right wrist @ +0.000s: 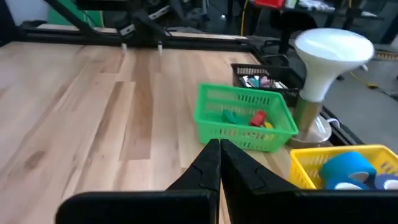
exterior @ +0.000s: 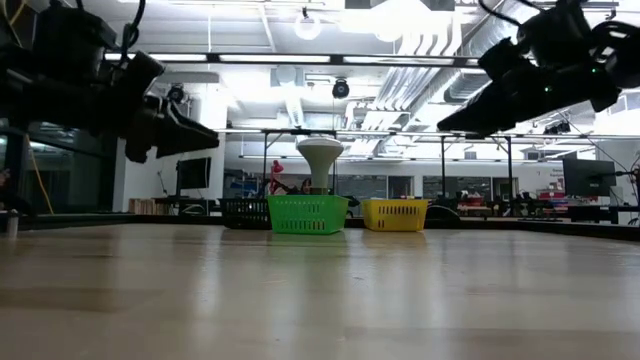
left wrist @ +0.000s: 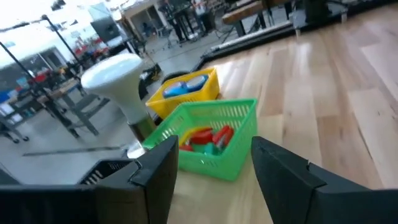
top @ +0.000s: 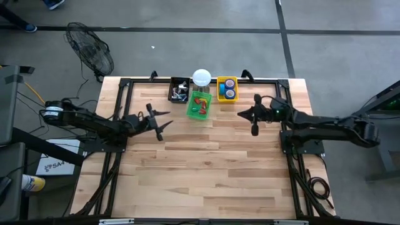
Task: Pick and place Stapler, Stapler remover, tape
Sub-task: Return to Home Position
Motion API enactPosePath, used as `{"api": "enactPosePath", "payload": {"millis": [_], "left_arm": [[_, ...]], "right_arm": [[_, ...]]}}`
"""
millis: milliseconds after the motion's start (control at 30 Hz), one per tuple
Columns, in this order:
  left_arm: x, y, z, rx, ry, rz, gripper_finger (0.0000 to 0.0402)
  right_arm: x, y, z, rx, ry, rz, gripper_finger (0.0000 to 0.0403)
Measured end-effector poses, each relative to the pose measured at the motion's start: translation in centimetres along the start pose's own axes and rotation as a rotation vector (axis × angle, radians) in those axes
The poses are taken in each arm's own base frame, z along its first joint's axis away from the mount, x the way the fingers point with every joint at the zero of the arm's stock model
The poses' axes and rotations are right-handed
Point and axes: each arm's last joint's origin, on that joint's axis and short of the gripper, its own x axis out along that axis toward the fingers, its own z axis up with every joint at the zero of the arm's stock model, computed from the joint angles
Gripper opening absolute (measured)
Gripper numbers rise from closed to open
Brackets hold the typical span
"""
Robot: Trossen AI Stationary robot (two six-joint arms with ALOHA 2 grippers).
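Green bin (right wrist: 244,134) holds staplers (right wrist: 257,117); yellow bin (right wrist: 310,175) beside it holds tape (right wrist: 348,165).

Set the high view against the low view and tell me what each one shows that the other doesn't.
Only the high view: blue tape rolls inside the yellow plastic bin, red and green staplers in the green mesh bin. Only the low view: the room's ceiling lights; bin walls hide the contents. Both: both bins, the white round-topped lamp, the open left gripper and the shut right gripper.
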Motion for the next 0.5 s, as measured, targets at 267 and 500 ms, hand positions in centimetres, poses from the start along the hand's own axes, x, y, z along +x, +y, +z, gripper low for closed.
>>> {"api": "enactPosePath", "payload": {"millis": [267, 500], "left_arm": [[-0.5, 0.4, 0.8, 0.045, -0.063, 0.002, 0.0197], [-1.3, 0.8, 0.7, 0.036, -0.015, -0.014, 0.0197]], "right_arm": [[-0.5, 1.7, 0.2, -0.018, 0.018, 0.053, 0.0], [-1.9, 2.9, 0.0, -0.022, 0.021, 0.051, 0.0]]}}
